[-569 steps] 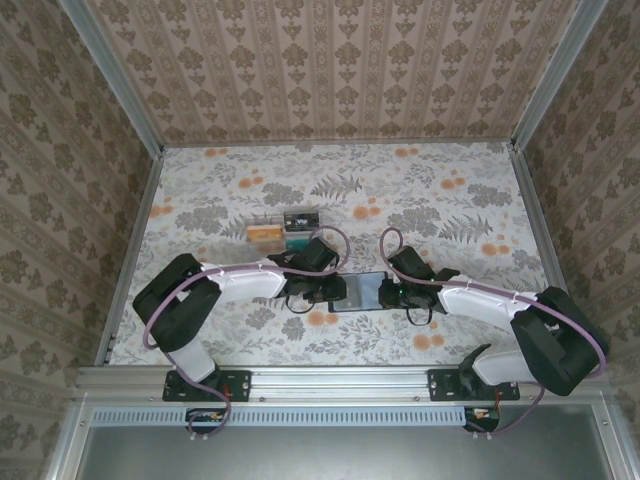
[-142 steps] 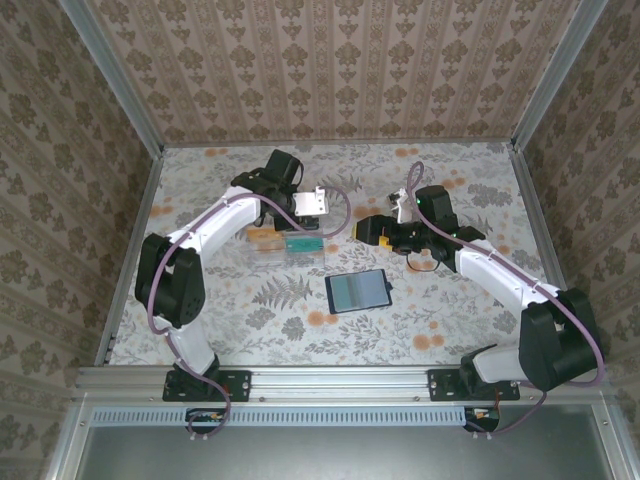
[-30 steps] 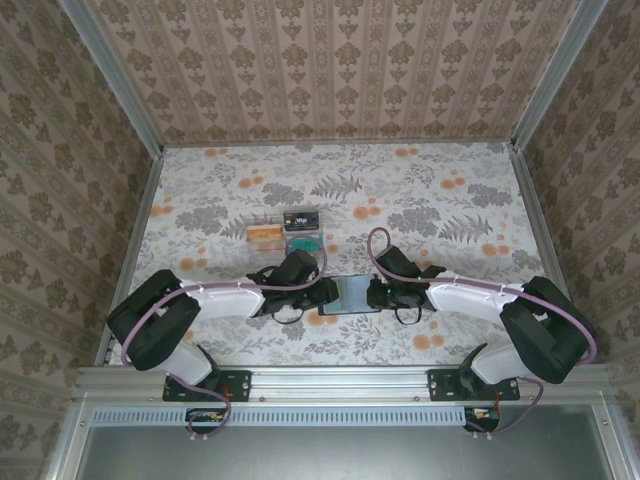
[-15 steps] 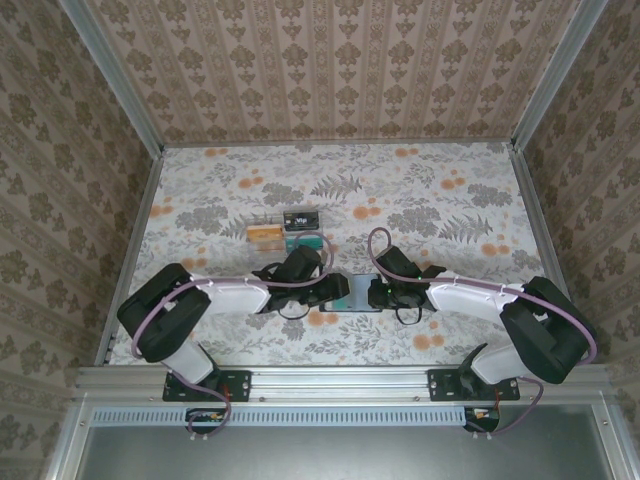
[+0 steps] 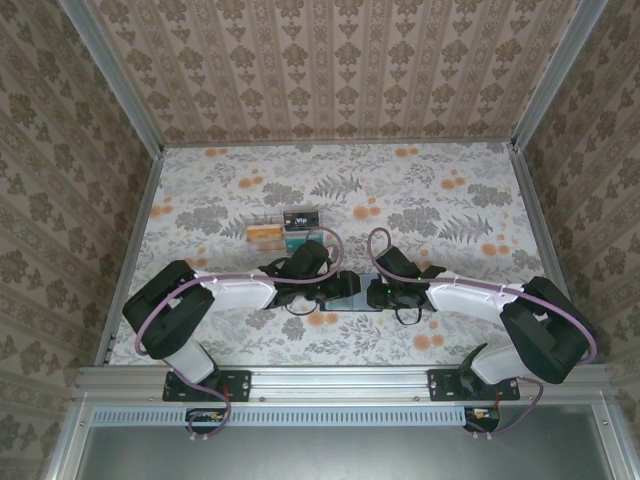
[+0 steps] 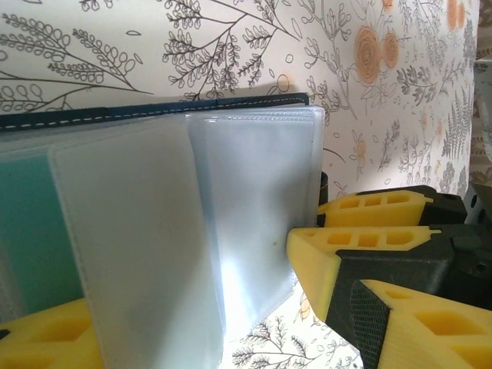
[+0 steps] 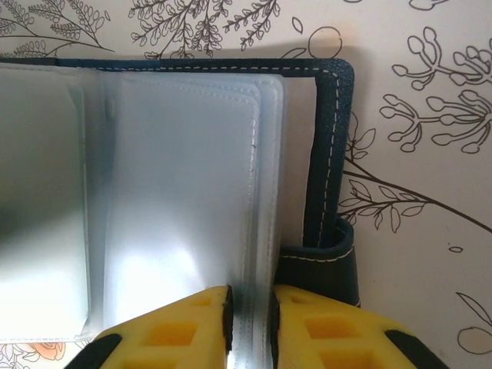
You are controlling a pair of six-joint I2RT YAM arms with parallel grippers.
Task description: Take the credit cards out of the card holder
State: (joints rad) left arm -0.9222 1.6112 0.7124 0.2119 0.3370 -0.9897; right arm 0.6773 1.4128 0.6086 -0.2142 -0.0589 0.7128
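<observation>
W/ the card holder [image 5: 352, 290] open on the table [image 5: 450, 200] near-ctr, a sleeve [image 7: 184, 192] edge pinched by the right gripper [image 7: 250, 296] and the left gripper [image 5: 336, 286] part open near a teal credit card [image 6: 23, 231], the slick sleeve could be lost or the holder dragged if pulled unevenly.

The whole bench [image 5: 450, 190] is viewed by the top camera from high above and behind the arm bases, facing forward and down. Both wrist cameras are placed very close over the open card holder [image 5: 352, 291] and are aimed down at it from opposite ends. This card holder is shared by all three views.
</observation>
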